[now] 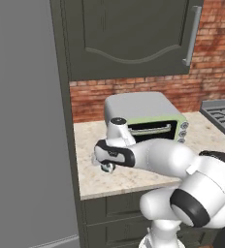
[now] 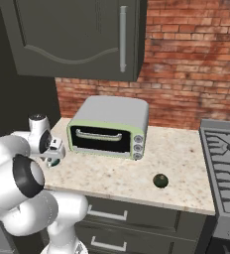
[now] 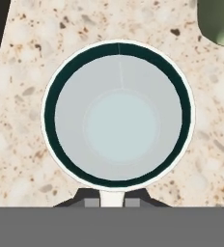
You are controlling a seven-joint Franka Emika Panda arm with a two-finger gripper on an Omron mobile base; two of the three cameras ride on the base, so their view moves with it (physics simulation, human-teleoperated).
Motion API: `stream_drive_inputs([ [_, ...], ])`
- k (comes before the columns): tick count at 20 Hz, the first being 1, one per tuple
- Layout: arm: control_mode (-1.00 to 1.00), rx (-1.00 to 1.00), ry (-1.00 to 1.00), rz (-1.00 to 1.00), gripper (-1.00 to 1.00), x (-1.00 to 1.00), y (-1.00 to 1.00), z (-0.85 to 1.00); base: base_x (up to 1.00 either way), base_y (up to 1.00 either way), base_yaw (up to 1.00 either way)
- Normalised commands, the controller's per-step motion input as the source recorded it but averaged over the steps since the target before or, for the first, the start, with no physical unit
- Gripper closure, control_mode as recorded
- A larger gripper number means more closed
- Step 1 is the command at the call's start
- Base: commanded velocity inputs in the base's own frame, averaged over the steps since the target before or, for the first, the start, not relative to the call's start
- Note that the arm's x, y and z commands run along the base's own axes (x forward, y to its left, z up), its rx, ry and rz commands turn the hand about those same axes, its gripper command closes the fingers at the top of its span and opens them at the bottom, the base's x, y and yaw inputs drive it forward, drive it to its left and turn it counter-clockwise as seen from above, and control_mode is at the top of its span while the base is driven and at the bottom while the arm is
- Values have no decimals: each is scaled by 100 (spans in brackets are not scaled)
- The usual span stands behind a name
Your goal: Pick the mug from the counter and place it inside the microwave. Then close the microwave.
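Claw [image 3: 112, 198] clamps mug [image 3: 118, 113] handle (no writing legible).

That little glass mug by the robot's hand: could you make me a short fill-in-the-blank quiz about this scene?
1. The mug stands on the ___ counter.
2. The gripper is ___ on the mug's handle.
3. Behind the counter, the wall is red ___.
4. The toaster oven door is ___.

Missing: speckled; shut; brick; closed

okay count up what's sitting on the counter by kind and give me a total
Mug: 1
Toaster oven: 1
Small dark round thing: 1
Total: 3 on the counter
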Motion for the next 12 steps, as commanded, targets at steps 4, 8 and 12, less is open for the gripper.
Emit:
stream_drive_inputs([
  [4,-100,0,0,6,100,-19,-19,56,0,0,0],
  [8,-100,0,0,8,100,-23,-13,72,0,0,0],
  [12,-100,0,0,7,100,-8,-23,69,0,0,0],
])
